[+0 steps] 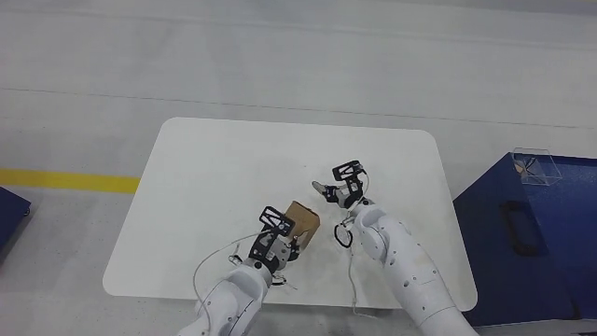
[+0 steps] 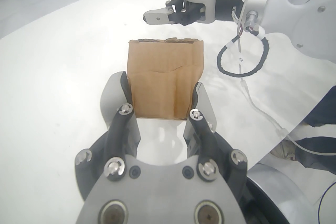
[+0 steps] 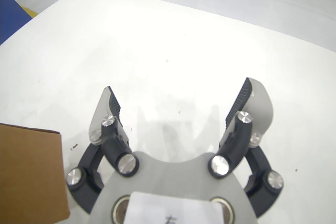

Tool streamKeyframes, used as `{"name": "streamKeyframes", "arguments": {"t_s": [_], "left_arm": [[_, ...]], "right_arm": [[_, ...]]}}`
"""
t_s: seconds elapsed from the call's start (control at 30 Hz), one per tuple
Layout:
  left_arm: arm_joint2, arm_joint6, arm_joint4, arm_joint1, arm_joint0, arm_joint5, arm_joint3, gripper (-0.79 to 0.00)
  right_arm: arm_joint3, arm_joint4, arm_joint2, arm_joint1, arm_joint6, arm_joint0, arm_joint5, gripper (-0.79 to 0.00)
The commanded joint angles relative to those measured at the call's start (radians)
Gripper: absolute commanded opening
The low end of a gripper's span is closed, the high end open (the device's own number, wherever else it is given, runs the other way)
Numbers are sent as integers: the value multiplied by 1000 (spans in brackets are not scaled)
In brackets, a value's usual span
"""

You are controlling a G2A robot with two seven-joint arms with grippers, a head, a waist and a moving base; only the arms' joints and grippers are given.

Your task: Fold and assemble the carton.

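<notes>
1. Near the front edge of the worktop (image 1: 233, 159), about midway along it, is the carton (image 2: 164, 80): brown corrugated board, creased across its face, with a ragged far edge. I cannot tell whether its underside rests on the surface or is lifted clear.
2. The left pincer (image 2: 160, 84) holds the carton by its near end. One finger (image 2: 123, 89) presses on each side wall, and the far half of the carton projects beyond the tips.
3. In the top view I see the carton (image 1: 302, 217) just ahead of the left pincer (image 1: 280, 233), turned at a slant to the worktop's edges.
4. The right pincer (image 3: 178, 86) is spread wide with nothing between its ribbed pads (image 3: 115, 104). It hangs well above bare worktop.
5. From the right wrist I see a corner of the carton (image 3: 31, 172) just beside that pincer, apart from it.
6. In the top view the right pincer (image 1: 338, 187) stands a little beyond the carton's far right corner, close to it and not in contact.
7. A black cable loop (image 2: 241, 59) hangs from the right wrist.
8. Beyond the worktop's right side stands a blue cabinet (image 1: 532, 233) bearing a clear container (image 1: 534, 164). A yellow line (image 1: 65, 180) crosses the grey floor to the left.
</notes>
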State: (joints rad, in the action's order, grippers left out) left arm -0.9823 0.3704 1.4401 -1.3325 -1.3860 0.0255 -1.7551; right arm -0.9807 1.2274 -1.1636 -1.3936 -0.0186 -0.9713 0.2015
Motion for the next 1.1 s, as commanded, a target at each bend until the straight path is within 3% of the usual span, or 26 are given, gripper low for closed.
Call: {"name": "streamKeyframes", "arguments": {"t_s": [0.0,0.37,0.47,0.5,0.6,0.73,0.87,0.97,1.07], "left_arm": [[1,0,0,0,-1,2,0,-785],[1,0,0,0,-1,2,0,-785],[4,0,23,0,0,3,-4,-785],[18,19,103,1,0,34,-16,-785],[126,148,453,-12,-12,241,-59,-785],[301,396,884,-57,14,418,-2,-785],[451,654,1217,-129,71,447,143,-785],[531,788,1297,-192,109,411,246,-785],[571,847,1261,-253,149,374,343,-785]], "right_arm": [[-11,-10,-9,2,2,-8,11,0],[-11,-10,-9,2,2,-8,11,0],[-32,53,-29,14,-23,-30,-18,0],[-39,85,-44,20,-42,-38,-45,0],[-37,125,-92,36,-75,-51,-80,0],[8,81,-164,53,-72,-32,-16,0],[48,59,-194,64,-47,-11,63,0],[48,59,-194,64,-47,-11,63,0],[48,59,-194,64,-47,-11,63,0]]}}
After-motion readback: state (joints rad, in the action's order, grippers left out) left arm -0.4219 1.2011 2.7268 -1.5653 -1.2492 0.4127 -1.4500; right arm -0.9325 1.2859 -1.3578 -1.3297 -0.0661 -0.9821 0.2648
